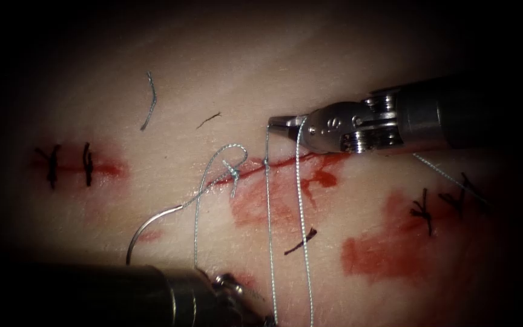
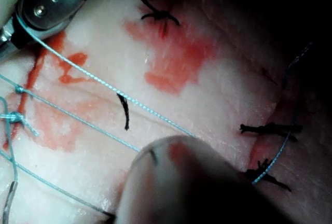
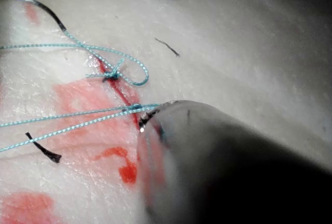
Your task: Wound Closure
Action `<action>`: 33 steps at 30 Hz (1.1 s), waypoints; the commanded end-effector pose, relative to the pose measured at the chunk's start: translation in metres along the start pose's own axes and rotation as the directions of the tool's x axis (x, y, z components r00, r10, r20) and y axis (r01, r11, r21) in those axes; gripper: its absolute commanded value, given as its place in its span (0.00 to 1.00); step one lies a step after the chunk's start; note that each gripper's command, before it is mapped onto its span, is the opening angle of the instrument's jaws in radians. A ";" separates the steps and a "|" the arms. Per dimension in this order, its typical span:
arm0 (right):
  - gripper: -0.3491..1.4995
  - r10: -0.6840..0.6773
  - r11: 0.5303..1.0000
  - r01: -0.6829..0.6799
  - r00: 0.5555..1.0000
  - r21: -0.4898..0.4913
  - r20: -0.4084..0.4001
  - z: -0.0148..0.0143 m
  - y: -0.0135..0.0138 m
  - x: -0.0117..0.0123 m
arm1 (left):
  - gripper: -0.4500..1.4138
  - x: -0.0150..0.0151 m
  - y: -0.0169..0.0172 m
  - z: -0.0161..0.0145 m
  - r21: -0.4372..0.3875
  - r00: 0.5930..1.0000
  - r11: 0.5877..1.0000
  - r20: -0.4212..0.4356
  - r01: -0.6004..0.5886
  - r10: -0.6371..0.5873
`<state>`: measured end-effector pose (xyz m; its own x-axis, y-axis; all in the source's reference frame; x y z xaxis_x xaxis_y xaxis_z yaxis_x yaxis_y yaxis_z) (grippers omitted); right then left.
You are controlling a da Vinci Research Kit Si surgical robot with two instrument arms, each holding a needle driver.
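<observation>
The tissue [image 1: 346, 72] bears the needle [image 1: 152, 227], thread [image 1: 301, 200] — and red fluid [image 1: 382, 248].

Two tools: the right tool [image 1: 282, 123] and the left tool [image 1: 237, 297]. One curved needle [image 1: 146, 227], lying on the tissue [image 1: 346, 66]. One open cut [image 1: 286, 160] in the tissue. One long pale thread [image 1: 301, 206], with two knots [image 1: 235, 172] along the cut. Five dark stitches: two at left [image 1: 68, 163], three at right [image 1: 422, 209]. Three loose cut ends: one pale [image 1: 151, 100], two dark [image 1: 301, 242]. Several patches of red fluid [image 1: 388, 248].
</observation>
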<state>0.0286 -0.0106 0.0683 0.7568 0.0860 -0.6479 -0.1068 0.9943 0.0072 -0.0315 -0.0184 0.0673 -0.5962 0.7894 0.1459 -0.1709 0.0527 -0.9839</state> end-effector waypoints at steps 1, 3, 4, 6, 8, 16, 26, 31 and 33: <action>0.00 0.008 1.000 -0.008 1.000 0.001 -0.004 0.0008 0.0000 0.0005 | 0.00 0.0000 -0.0004 0.0007 -0.001 1.000 1.000 0.000 0.001 -0.001; 0.00 0.009 1.000 -0.009 1.000 0.009 -0.014 0.0008 0.0000 0.0004 | 0.00 0.0000 -0.0004 0.0007 0.000 1.000 1.000 -0.006 0.001 -0.001; 0.00 0.010 1.000 -0.010 1.000 0.010 -0.018 0.0008 0.0000 0.0004 | 0.00 0.0001 -0.0005 0.0007 0.002 1.000 1.000 -0.017 0.001 -0.001; 0.00 0.010 1.000 -0.010 1.000 0.010 -0.018 0.0008 0.0001 0.0004 | 0.00 0.0002 -0.0006 0.0005 0.003 1.000 1.000 -0.024 0.001 -0.001; 0.00 0.009 1.000 -0.009 1.000 0.011 -0.018 0.0008 -0.0001 0.0005 | 0.00 0.0004 -0.0007 0.0003 0.002 1.000 1.000 -0.028 0.002 -0.002; 0.85 0.007 1.000 -0.007 0.999 0.009 -0.031 0.0004 -0.0016 -0.0002 | 0.00 0.0076 0.0037 -0.0080 -0.012 0.914 0.986 -0.376 -0.166 0.149; 0.89 0.070 0.998 -0.069 0.993 0.014 -0.092 -0.0031 -0.0037 0.0006 | 0.00 0.0134 0.0075 -0.0215 0.116 0.579 0.941 -0.763 -0.317 0.288; 0.92 0.099 0.995 -0.099 0.983 0.006 -0.157 -0.0047 -0.0039 0.0017 | 0.00 0.0137 0.0078 -0.0238 0.150 0.515 0.938 -0.803 -0.312 0.300; 0.92 0.120 0.993 -0.120 0.977 0.010 -0.175 -0.0058 -0.0036 0.0022 | 0.00 0.0138 0.0078 -0.0242 0.165 0.503 0.937 -0.808 -0.307 0.307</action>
<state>0.0260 -0.0142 0.0623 0.6147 0.1949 -0.7643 -0.1915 0.9769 0.0951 -0.0215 0.0080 0.0586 0.2823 0.9066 -0.3137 -0.1058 -0.2956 -0.9494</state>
